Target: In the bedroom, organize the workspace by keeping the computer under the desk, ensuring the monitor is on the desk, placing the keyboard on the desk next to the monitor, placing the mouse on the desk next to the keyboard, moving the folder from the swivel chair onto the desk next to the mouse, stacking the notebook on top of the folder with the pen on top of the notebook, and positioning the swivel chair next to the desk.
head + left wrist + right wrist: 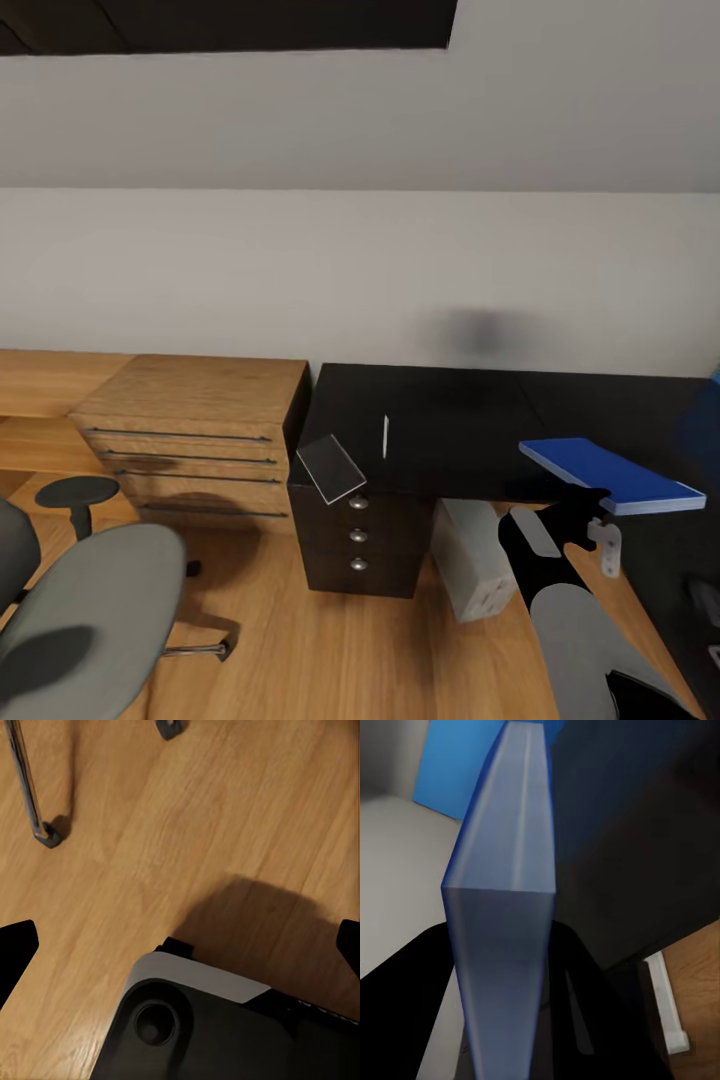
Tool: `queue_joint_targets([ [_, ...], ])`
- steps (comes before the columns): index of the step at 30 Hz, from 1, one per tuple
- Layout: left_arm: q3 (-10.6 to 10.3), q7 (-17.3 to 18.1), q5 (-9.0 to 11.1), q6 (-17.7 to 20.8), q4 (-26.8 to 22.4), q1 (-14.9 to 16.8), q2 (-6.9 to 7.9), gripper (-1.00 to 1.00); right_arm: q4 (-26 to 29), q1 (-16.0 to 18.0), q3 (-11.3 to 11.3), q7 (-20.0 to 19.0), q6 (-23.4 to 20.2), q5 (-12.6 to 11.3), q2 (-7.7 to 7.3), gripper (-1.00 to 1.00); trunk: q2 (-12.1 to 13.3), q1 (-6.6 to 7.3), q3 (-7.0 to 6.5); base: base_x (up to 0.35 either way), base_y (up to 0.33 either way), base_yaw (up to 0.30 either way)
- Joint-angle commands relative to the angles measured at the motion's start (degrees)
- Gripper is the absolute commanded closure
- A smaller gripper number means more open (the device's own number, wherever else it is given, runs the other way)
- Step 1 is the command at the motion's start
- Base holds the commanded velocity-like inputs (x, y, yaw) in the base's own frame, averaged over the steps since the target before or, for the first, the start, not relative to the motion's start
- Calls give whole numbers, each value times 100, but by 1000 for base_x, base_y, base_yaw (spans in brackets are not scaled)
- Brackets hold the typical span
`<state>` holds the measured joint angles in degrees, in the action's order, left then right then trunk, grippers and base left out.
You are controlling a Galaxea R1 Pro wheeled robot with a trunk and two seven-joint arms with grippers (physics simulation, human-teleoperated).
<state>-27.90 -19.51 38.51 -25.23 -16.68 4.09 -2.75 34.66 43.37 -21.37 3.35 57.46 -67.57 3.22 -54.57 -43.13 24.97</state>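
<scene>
My right gripper (588, 503) is shut on the near edge of a blue folder (612, 473), holding it flat just above the black desk (450, 425) at its front right. In the right wrist view the folder (502, 885) runs edge-on between the dark fingers (405, 997). A thin white pen (385, 437) lies on the desk's left part, and a grey notebook (331, 467) tilts over its front left corner. The white computer (474, 560) stands under the desk. The grey swivel chair (90, 610) sits at lower left, its seat bare. My left gripper (180, 945) hangs open over the wood floor.
A wooden drawer chest (190, 440) stands left of the desk, against the white wall. The desk's black drawer unit (357, 535) has three round knobs. A blue patch (712, 400) shows at the right edge. My base (217, 1027) and chair feet (49, 832) are on the floor.
</scene>
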Motion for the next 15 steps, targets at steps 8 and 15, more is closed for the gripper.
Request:
queue_joint_targets([
  [8, -49, -44, 25, -17, -2, 4, 3, -100, -2, 5, -24, 42, -6, 31, 3, 100, -4, -1, 36, 10, -2, -136],
  [15, -49, -45, 25, -17, -2, 4, 3, -100, -3, 5, -25, 43, -6, 24, 3, 100, -4, -1, 65, 0, 0, -131],
])
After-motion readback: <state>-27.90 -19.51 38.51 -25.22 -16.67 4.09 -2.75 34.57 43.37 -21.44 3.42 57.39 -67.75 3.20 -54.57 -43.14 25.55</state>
